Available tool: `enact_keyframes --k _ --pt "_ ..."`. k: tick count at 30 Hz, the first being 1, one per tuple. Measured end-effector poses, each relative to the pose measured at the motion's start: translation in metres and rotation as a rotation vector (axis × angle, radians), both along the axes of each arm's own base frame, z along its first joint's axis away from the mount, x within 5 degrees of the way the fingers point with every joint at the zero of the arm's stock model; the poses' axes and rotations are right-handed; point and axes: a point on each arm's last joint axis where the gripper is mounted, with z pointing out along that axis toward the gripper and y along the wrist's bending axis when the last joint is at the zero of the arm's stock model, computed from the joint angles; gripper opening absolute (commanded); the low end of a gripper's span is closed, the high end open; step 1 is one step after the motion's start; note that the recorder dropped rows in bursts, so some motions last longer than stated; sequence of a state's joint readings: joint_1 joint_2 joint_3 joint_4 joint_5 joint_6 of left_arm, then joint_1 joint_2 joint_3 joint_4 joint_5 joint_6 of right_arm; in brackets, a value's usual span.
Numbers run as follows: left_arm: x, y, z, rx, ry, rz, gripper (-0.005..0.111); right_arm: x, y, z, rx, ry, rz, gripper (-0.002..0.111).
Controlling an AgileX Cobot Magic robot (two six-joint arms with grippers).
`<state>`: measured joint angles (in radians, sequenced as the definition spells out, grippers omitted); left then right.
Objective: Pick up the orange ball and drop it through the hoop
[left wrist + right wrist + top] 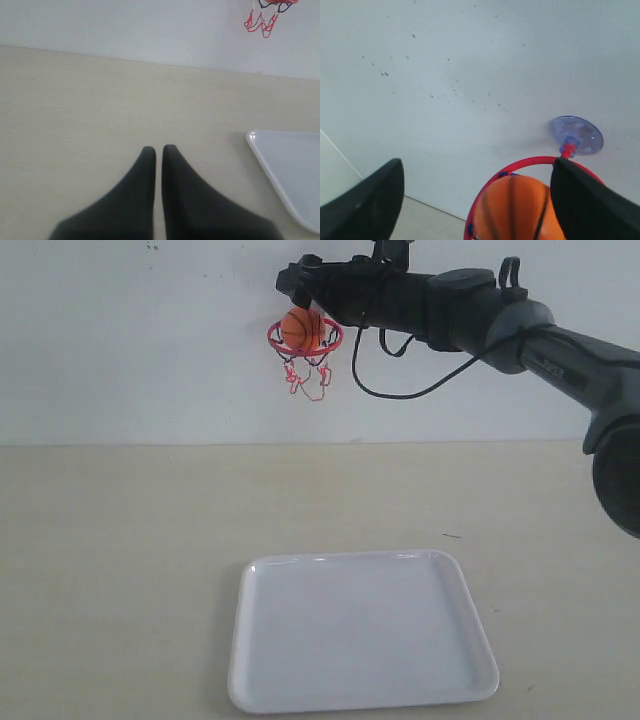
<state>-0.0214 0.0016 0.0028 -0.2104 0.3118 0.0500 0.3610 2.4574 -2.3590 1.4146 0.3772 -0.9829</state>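
The orange ball (300,328) sits in the red ring of the hoop (333,338), which hangs on the white wall with its string net (308,378) dangling below. My right gripper (300,295) hovers just above the ball, open. In the right wrist view its fingers (370,200) stand wide apart; the orange ball (512,210) lies inside the ring (520,163), close beside one finger, and the clear suction cup (576,134) sticks to the wall. My left gripper (158,149) is shut and empty, low over the table. The hoop's net (262,22) shows far off in the left wrist view.
A white tray (360,625) lies on the beige table near the front, below and a little right of the hoop. Its corner (295,170) shows to one side of the left gripper. The right arm (480,320) reaches across from the right.
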Motion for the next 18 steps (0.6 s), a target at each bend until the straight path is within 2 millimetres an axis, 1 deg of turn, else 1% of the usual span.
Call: enact_keyframes --k 11,14,18 --pt "0.000 0.000 0.000 0.000 0.000 0.000 0.004 0.000 -0.002 -0.001 0.010 0.021 0.016 0.075" --pt "0.000 0.000 0.000 0.000 0.000 0.000 0.004 0.003 -0.013 -0.002 0.018 0.053 0.039 0.075" --pt "0.000 0.000 0.000 0.000 0.000 0.000 0.004 0.010 -0.047 -0.001 0.051 0.116 0.059 0.075"
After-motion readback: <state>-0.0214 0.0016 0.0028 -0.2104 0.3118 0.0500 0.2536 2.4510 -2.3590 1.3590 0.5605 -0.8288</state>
